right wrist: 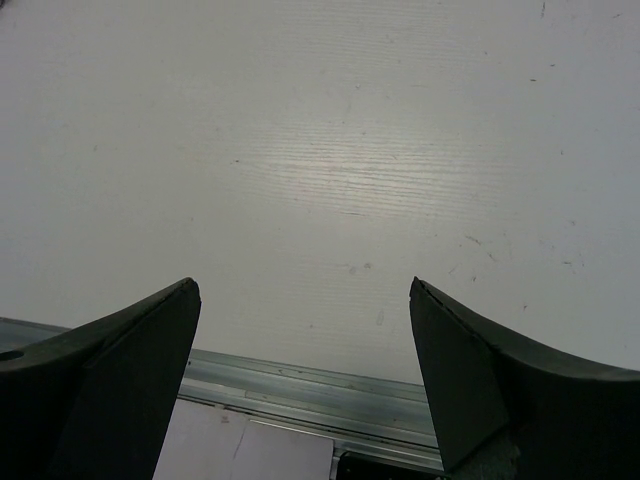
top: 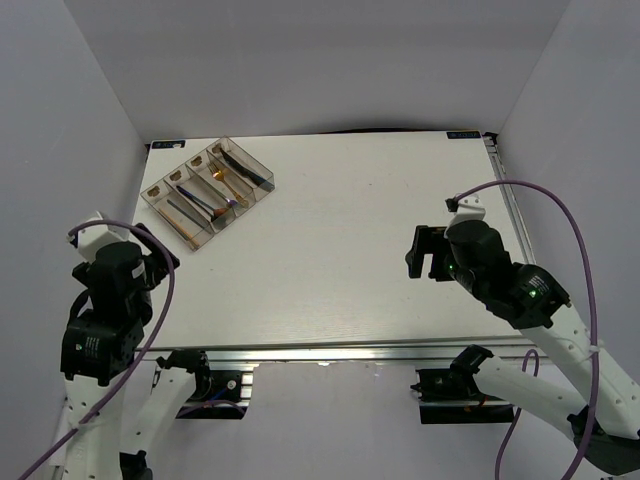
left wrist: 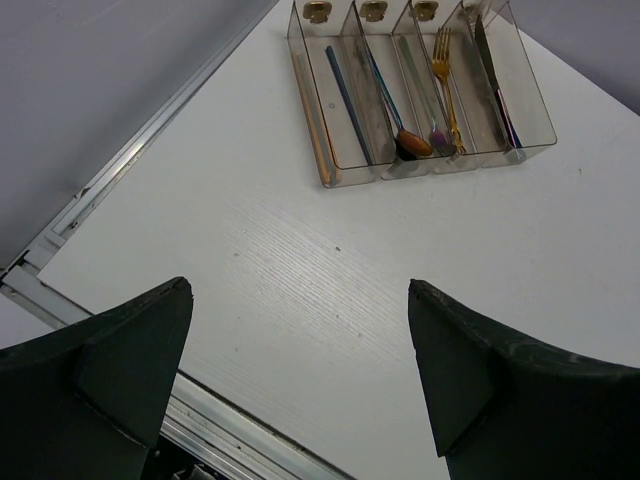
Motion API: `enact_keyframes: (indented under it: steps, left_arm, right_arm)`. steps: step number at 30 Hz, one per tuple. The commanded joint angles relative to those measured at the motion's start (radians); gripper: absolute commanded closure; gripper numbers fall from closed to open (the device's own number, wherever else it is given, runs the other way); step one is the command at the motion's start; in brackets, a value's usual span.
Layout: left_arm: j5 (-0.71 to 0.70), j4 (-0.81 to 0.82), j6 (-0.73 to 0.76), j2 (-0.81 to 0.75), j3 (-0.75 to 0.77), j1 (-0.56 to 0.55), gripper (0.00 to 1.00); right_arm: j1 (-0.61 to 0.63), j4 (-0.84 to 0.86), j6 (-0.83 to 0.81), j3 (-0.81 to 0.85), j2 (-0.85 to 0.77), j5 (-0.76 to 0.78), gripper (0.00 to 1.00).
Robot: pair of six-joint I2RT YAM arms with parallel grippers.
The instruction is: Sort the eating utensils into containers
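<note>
The clear organiser tray (top: pixel 167 222) stands at the table's back left, and all utensils in view lie inside it. In the left wrist view the tray (left wrist: pixel 335 182) holds tan and dark chopsticks (left wrist: pixel 344 98), spoons (left wrist: pixel 412 143), a gold fork (left wrist: pixel 446 82) and knives (left wrist: pixel 491 72), each kind in its own compartment. My left gripper (top: pixel 162 258) (left wrist: pixel 298 288) is open and empty, in front of the tray near the table's left front edge. My right gripper (top: pixel 426 254) (right wrist: pixel 303 285) is open and empty over bare table at the right.
Small tan labels (left wrist: pixel 373 10) mark the tray's far end. The table's metal front rail (right wrist: pixel 300 385) runs just under the right gripper, and a metal rail (left wrist: pixel 110 175) lines the left side. White walls enclose the table.
</note>
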Motion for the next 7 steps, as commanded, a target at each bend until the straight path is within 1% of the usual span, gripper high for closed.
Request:
enact_keyframes:
  steps: [1, 7]
  left_arm:
    - [-0.034, 0.008, 0.015, 0.026, 0.051, -0.011, 0.02]
    - [-0.033, 0.014, 0.005, 0.028, 0.04, -0.011, 0.02]
  right_arm:
    - [0.005, 0.045, 0.006, 0.002, -0.014, 0.006, 0.11]
    - [0.005, 0.044, 0.015, -0.007, -0.014, 0.008, 0.11]
